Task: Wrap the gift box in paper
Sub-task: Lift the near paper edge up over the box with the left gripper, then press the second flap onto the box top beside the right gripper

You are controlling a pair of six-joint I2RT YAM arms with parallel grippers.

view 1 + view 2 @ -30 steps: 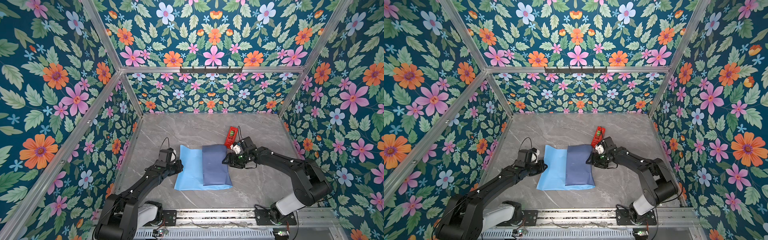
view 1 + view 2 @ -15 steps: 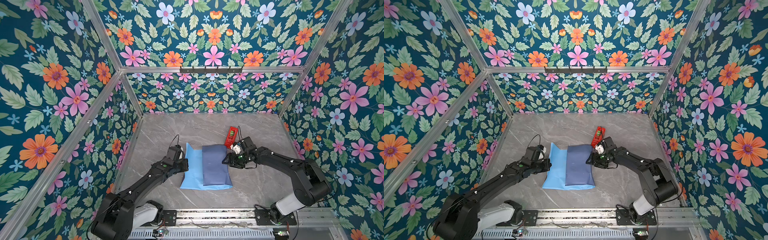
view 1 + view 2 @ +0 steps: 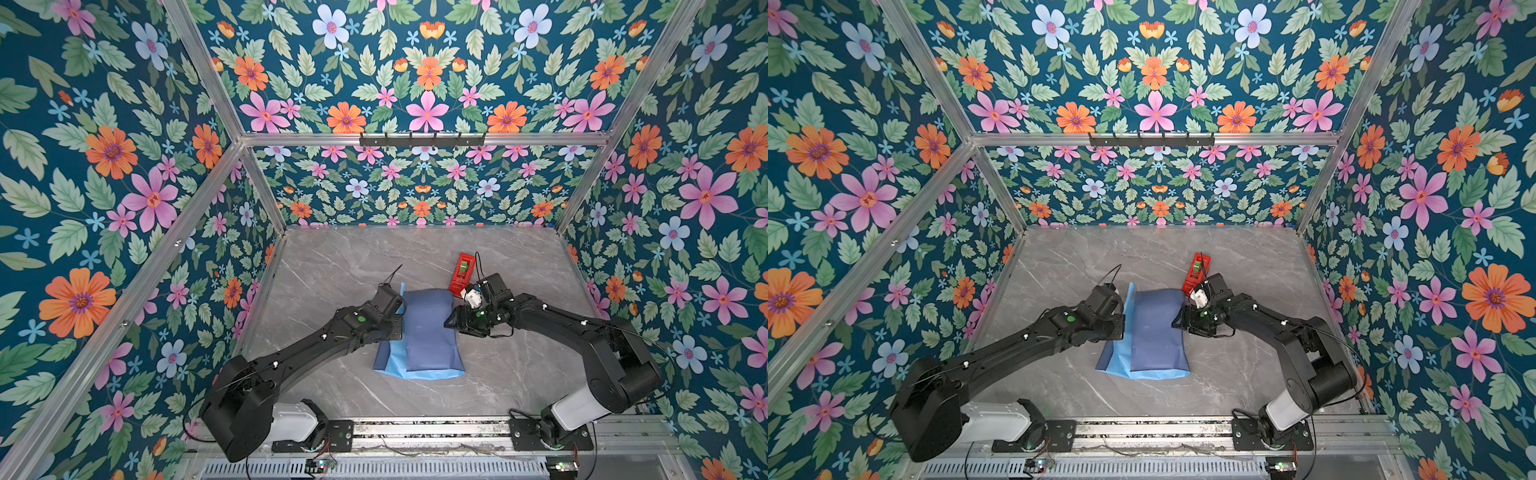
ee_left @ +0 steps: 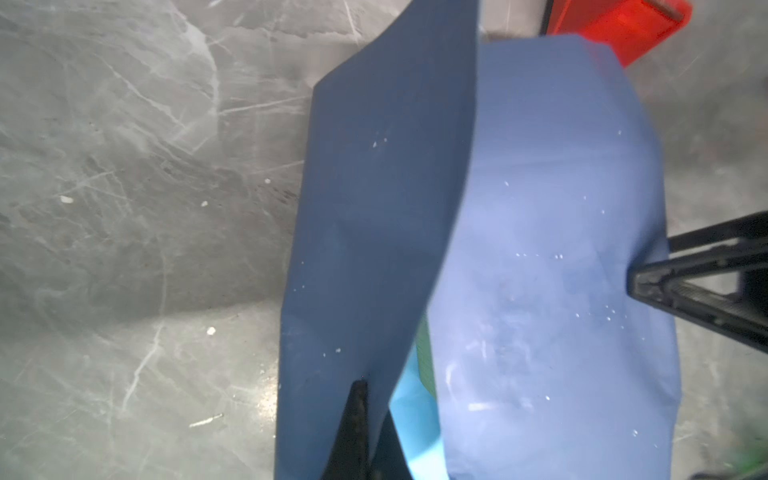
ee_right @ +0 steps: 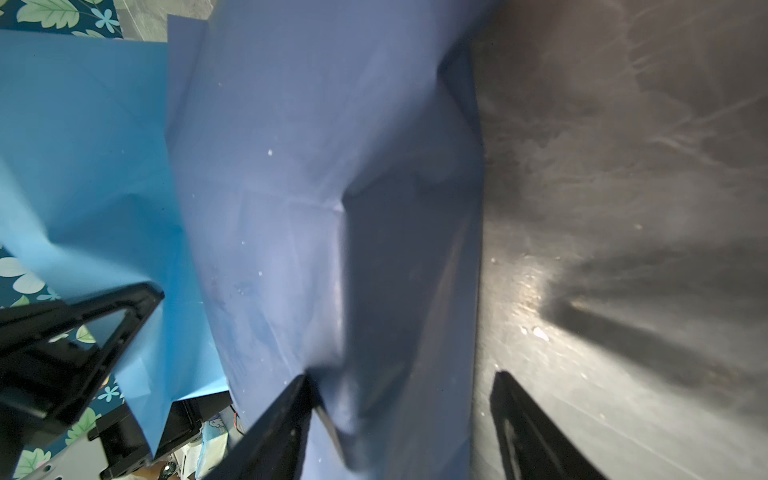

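Swept in toward the middle of the worktop (image 3: 332, 270): left gripper (image 4: 365, 415) clamped on a flap of the paper (image 3: 428, 332), gift box (image 4: 424, 353) underneath, just a green sliver showing; right gripper (image 3: 452, 322) spread wide at the opp. side. Risk: pull too hard, box skids, flap creases.

Left gripper (image 3: 398, 320) clamped shut, arm stretched inward — right gripper (image 3: 449, 322) jaws apart, elbow bent.
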